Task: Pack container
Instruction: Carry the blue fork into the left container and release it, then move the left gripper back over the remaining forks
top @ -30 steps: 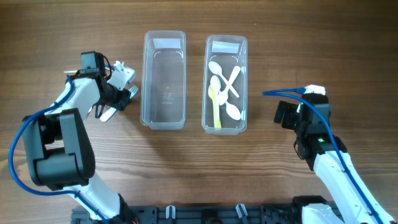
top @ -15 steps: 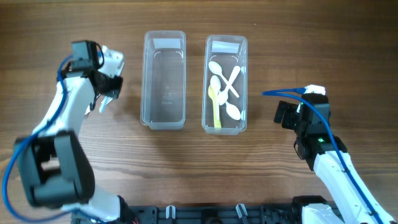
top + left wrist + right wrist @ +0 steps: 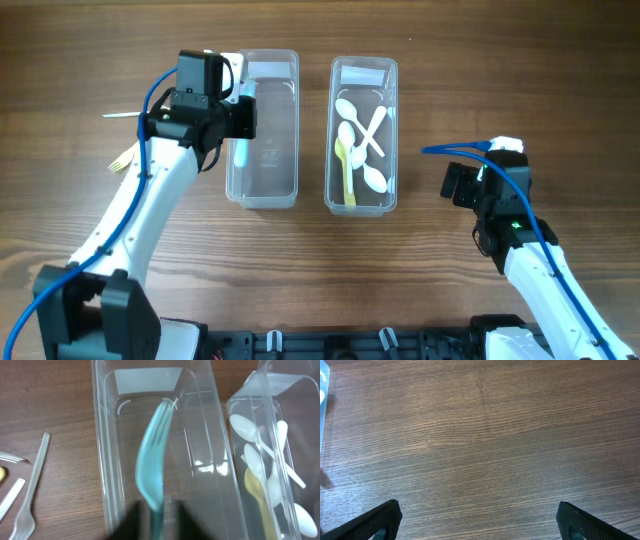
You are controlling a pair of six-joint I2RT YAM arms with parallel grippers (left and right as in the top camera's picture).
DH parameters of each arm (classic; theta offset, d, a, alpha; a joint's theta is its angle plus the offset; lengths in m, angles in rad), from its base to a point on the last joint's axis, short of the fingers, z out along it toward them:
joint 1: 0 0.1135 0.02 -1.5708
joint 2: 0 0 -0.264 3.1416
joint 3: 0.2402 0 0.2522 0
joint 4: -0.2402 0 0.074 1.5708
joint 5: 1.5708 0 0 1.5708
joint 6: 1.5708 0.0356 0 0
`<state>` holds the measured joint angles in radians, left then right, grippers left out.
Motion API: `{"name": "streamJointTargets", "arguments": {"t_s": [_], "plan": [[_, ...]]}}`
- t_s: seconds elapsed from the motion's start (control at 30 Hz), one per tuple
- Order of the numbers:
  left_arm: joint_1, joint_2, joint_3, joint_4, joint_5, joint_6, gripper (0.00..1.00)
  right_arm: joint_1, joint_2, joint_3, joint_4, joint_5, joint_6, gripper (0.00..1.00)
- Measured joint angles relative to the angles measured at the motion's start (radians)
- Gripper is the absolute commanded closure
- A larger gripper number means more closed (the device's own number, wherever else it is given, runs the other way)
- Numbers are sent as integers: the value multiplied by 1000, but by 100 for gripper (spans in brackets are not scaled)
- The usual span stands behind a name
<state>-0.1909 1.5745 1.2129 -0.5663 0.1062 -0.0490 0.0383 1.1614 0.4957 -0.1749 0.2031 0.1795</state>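
Two clear plastic containers stand side by side. The left container point(image 3: 264, 185) point(image 3: 107, 475) has nothing lying in it; the right container point(image 3: 361, 202) point(image 3: 235, 435) holds several white spoons point(image 3: 362, 135) and a yellow one point(image 3: 346, 170). My left gripper point(image 3: 243, 112) point(image 3: 156, 522) is shut on a light blue fork point(image 3: 241, 150) point(image 3: 155, 460), held over the left container's left part, tines pointing to its far end. My right gripper point(image 3: 458, 182) point(image 3: 477, 530) is open and empty above bare wood to the right of the containers.
Loose cutlery lies on the table left of the containers: a clear fork point(image 3: 31, 495), a white handle point(image 3: 11, 497), a fork tip point(image 3: 10, 456), and in the overhead view a yellowish fork point(image 3: 122, 160) and a thin white stick point(image 3: 122, 114).
My left arm has swung right from the cutlery pile, carrying the blue fork to above the left container. The right arm has not moved.
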Motion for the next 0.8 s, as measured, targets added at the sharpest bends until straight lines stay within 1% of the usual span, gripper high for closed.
{"name": "streamJointTargets", "arguments": {"t_s": [0.03,0.1,0.13,0.17,0.2,0.23,0.27,0.3,0.33,0.37,0.43,0.5,0.53,0.57,0.67,0.7,0.8], "plan": [[0,6,0,6,0,-14,4,0,0,0,0,0,0,0],[-1,6,0,29,0,-20,1,0,0,0,0,0,0,0],[-1,6,0,45,0,-24,3,0,0,0,0,0,0,0],[-1,5,0,58,0,-16,7,0,0,0,0,0,0,0],[-1,2,0,63,-1,11,13,0,0,0,0,0,0,0],[-1,-8,0,63,-19,64,14,0,0,0,0,0,0,0],[-2,-31,0,60,-66,130,10,0,0,0,0,0,0,0],[-3,-65,0,55,-138,204,1,0,0,0,0,0,0,0],[-3,-84,0,53,-192,243,0,0,0,0,0,0,0,0],[-4,-101,0,42,-272,290,2,0,0,0,0,0,0,0],[1,-113,0,22,-386,354,11,0,0,0,0,0,0,0],[26,-113,0,-2,-425,387,16,0,0,0,0,0,0,0],[69,-113,0,-7,-422,401,17,0,0,0,0,0,0,0],[119,-113,0,-13,-388,409,23,0,0,0,0,0,0,0],[251,-96,0,-26,-274,417,27,0,0,0,0,0,0,0],[291,-67,0,-28,-234,419,32,0,0,0,0,0,0,0],[349,51,0,-29,-142,462,35,0,0,0,0,0,0,0]]}}
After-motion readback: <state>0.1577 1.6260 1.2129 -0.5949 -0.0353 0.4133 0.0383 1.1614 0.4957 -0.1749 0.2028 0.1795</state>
